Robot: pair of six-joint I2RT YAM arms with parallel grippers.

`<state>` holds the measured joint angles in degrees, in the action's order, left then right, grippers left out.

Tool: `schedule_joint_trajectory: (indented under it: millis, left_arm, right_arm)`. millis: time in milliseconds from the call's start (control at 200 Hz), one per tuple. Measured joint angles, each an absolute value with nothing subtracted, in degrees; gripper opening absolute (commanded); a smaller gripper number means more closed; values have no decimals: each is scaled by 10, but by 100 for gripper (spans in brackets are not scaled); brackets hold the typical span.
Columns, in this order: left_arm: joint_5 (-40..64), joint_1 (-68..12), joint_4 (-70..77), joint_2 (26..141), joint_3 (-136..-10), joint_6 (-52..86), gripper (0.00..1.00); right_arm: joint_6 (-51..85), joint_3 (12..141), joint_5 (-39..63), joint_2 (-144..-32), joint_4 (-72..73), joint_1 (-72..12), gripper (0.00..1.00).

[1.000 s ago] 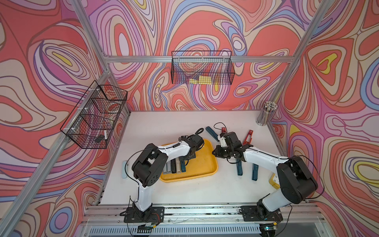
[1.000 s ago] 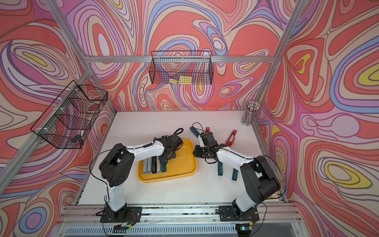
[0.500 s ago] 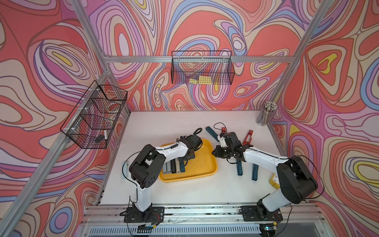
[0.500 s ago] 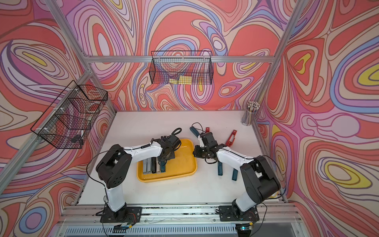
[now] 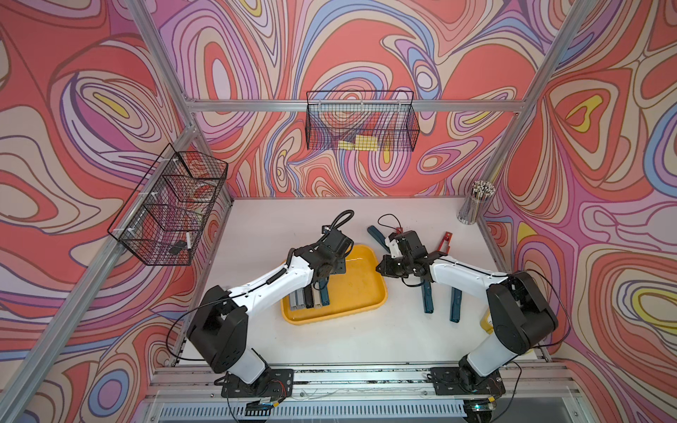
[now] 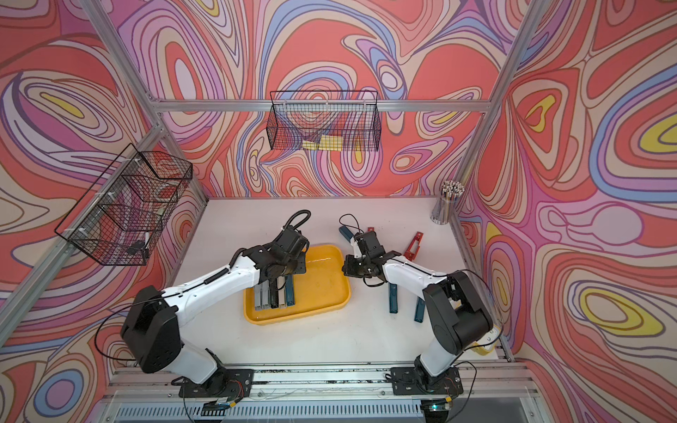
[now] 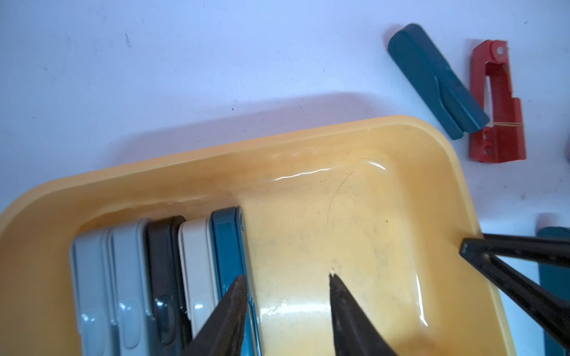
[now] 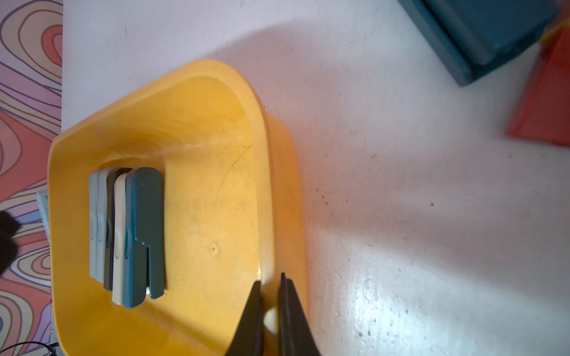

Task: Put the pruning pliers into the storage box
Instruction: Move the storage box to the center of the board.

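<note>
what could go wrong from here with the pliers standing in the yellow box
1. The left pincer is open and already lifted well above the teal pliers, the end of a row standing on edge; a knock may topple them.
2. The right pincer is pinched on the storage box rim; any pull may shift or tip the box.
3. Two loose pliers lie under the right arm, which may sweep them.

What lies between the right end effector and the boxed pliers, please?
Only bare storage box floor separates the right end effector from the pliers, shown in the right wrist view.
</note>
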<state>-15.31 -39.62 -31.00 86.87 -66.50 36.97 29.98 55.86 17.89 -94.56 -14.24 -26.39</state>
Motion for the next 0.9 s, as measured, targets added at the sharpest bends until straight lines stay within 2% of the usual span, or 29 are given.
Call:
schedule_joint_trajectory:
  millis: [280,601,901]
  left_arm:
    - [-157,-362,-382,793,-594,374,53]
    - [-203,-341,-480,634,-512,472,52]
    - [-208,-306,-487,639,-491,497,47]
  right_arm:
    - [276,601,175,-975,-159,-264,7]
    - [243,667,181,-1032,-173,-253,7]
    - [229,716,205,-1074,-176,-224,8]
